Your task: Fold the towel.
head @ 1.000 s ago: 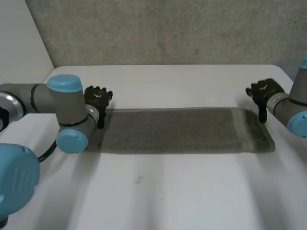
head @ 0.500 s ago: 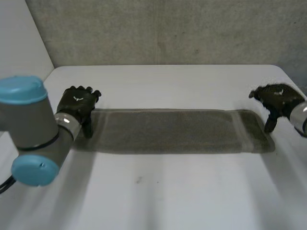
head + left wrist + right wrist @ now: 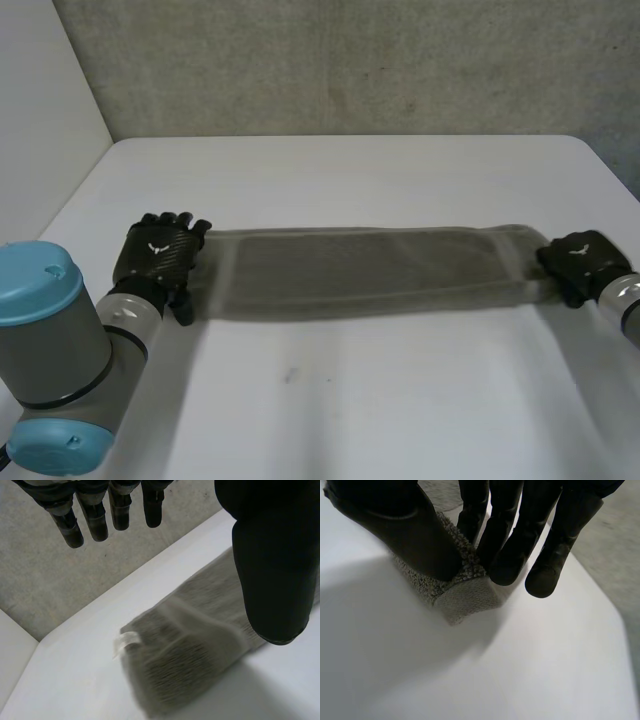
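White table (image 3: pixel 350 400) stood before a rough grey wall (image 3: pixel 350 60). On it a grey towel (image 3: pixel 370 272), folded into a long narrow strip, lay flat across the width, between the two black hands. The left hand (image 3: pixel 158 255) hovered over the strip's left end with its fingers (image 3: pixel 95 520) straight and spread from the thumb (image 3: pixel 272 555), holding nothing; the towel's end, bearing a small white label (image 3: pixel 126 641), lay beneath the palm. The right hand (image 3: pixel 580 265) was at the right end, its thumb (image 3: pixel 415 535) and fingers (image 3: pixel 510 545) closed on the towel's bunched corner (image 3: pixel 465 597), pinching it.
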